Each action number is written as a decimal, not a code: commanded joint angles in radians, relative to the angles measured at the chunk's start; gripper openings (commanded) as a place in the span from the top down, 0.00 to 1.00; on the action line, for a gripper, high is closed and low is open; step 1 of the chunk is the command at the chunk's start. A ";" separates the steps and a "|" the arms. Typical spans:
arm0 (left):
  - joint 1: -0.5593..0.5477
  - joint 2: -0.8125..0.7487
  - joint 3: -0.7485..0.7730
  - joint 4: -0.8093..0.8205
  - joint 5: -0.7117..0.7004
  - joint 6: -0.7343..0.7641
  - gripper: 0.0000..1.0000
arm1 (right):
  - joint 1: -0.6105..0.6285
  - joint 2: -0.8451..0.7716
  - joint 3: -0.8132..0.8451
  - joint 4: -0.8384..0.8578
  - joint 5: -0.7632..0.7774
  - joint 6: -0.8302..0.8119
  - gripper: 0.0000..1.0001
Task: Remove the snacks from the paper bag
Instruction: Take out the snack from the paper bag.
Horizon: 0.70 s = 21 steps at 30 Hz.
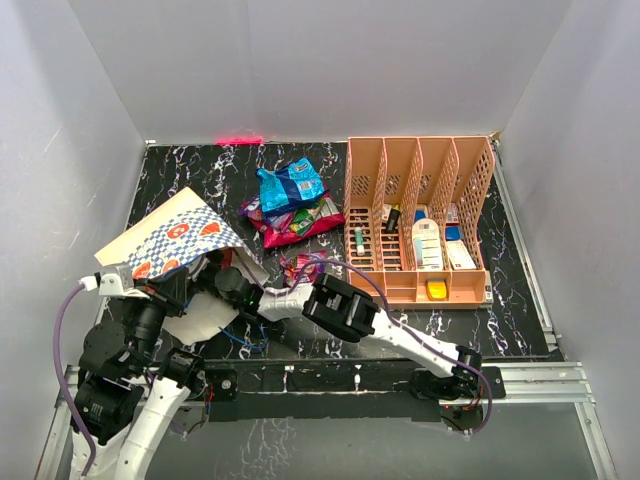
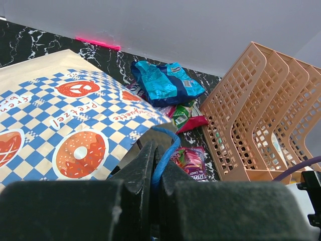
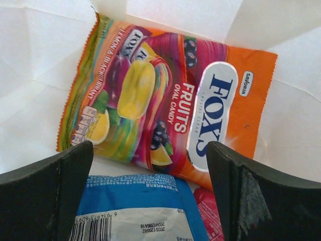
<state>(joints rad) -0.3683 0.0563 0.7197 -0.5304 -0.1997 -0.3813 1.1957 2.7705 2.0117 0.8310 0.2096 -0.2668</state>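
Observation:
The paper bag (image 1: 180, 232) lies tilted at the table's left, its checkered side up (image 2: 75, 115). My left gripper (image 2: 156, 153) is shut on the bag's blue cord handle (image 2: 169, 148) and holds the mouth up. Reaching into that mouth, my right gripper (image 1: 236, 287) is open inside the bag (image 3: 149, 146) with nothing between its fingers. Inside lie three snacks: an orange fruit-candy packet (image 3: 165, 100), a blue packet (image 3: 135, 206) and a red one (image 3: 208, 213). Outside the bag lie other snacks: a blue packet (image 1: 290, 185), a red-pink pile (image 1: 297, 220) and a pink packet (image 1: 300, 266).
A peach slotted organizer (image 1: 420, 220) with small bottles and boxes stands at the right, close to the loose packets. The white paper walls (image 3: 30, 75) of the bag enclose my right gripper. Grey enclosure walls ring the black marbled table (image 1: 520, 320).

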 commanded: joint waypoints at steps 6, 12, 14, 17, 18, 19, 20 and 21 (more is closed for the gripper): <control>0.004 0.022 0.009 0.024 -0.034 -0.005 1.00 | -0.018 -0.187 -0.221 -0.060 -0.027 -0.009 0.02; 0.004 0.034 0.008 0.023 -0.032 -0.009 1.00 | -0.027 -0.319 -0.381 -0.133 -0.201 -0.013 0.03; 0.004 0.030 0.007 0.022 -0.035 -0.005 1.00 | -0.026 -0.336 -0.420 -0.141 -0.203 -0.013 0.04; 0.004 0.027 0.006 0.021 -0.034 -0.004 1.00 | -0.027 -0.365 -0.436 -0.150 -0.175 -0.031 0.04; 0.004 0.030 0.011 0.022 -0.031 -0.006 1.00 | -0.027 -0.379 -0.437 -0.153 -0.174 -0.045 0.04; 0.004 0.035 0.015 0.025 -0.026 -0.011 1.00 | -0.025 -0.396 -0.445 -0.143 -0.188 -0.061 0.04; 0.004 0.044 0.026 0.030 -0.022 -0.018 1.00 | -0.026 -0.413 -0.457 -0.125 -0.211 -0.078 0.04; 0.004 0.056 0.041 0.038 -0.011 -0.023 1.00 | -0.025 -0.428 -0.475 -0.094 -0.256 -0.096 0.04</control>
<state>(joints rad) -0.3683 0.0742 0.7200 -0.5270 -0.2234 -0.3889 1.1751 2.4474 1.5742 0.7002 0.0380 -0.2916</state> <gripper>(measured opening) 0.007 0.962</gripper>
